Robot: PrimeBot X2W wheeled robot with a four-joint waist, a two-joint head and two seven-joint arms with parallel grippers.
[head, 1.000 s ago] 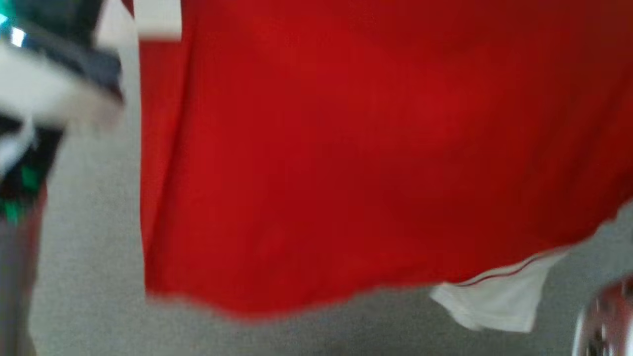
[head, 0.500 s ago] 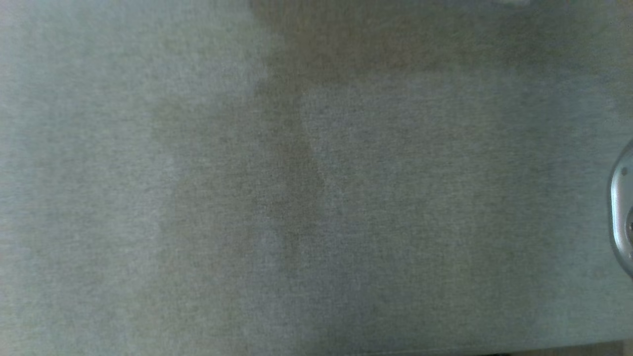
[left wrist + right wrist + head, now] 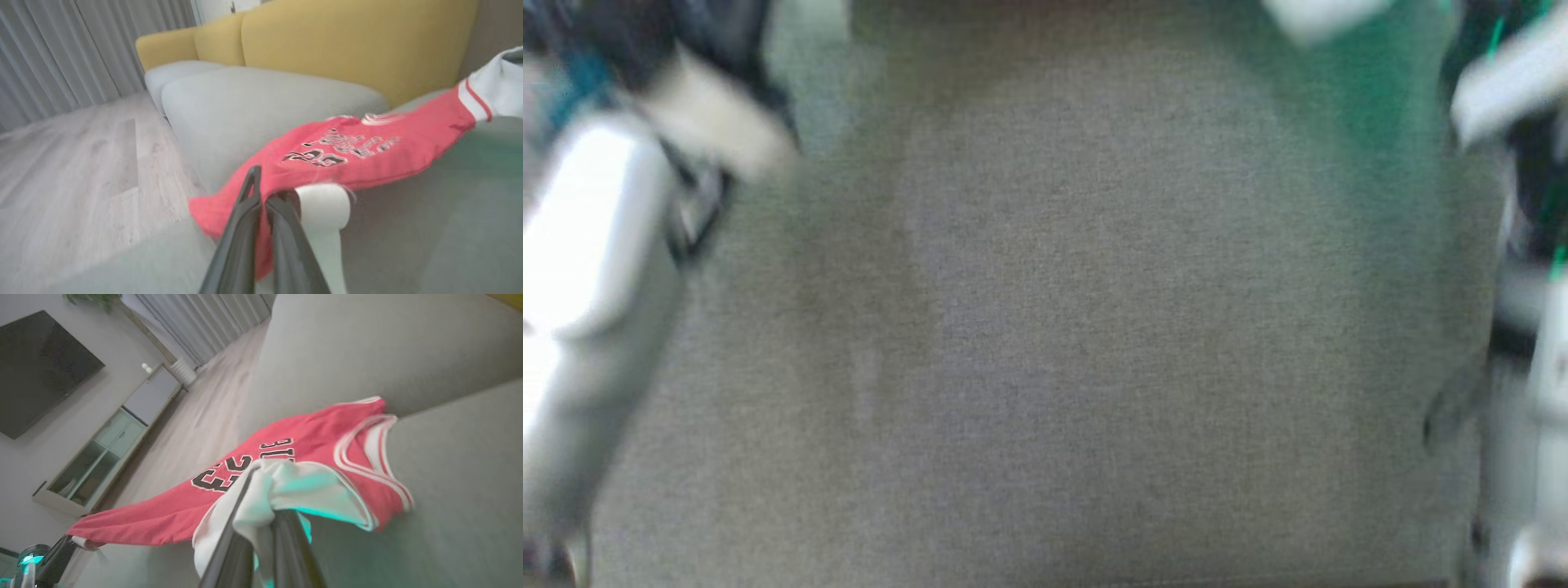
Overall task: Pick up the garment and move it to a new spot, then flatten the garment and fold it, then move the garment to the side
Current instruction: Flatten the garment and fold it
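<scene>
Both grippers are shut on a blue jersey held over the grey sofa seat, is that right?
Not quite: the jersey is red with white trim, not blue, as the right wrist view shows. The left gripper and the right gripper are both shut on it, over the grey sofa seat.

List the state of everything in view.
jersey: stretched out over the sofa seat, held at both ends.
left gripper: jaws shut on jersey.
right gripper: jaws shut on jersey.
TV: screen dark.
curtains: drawn.
</scene>
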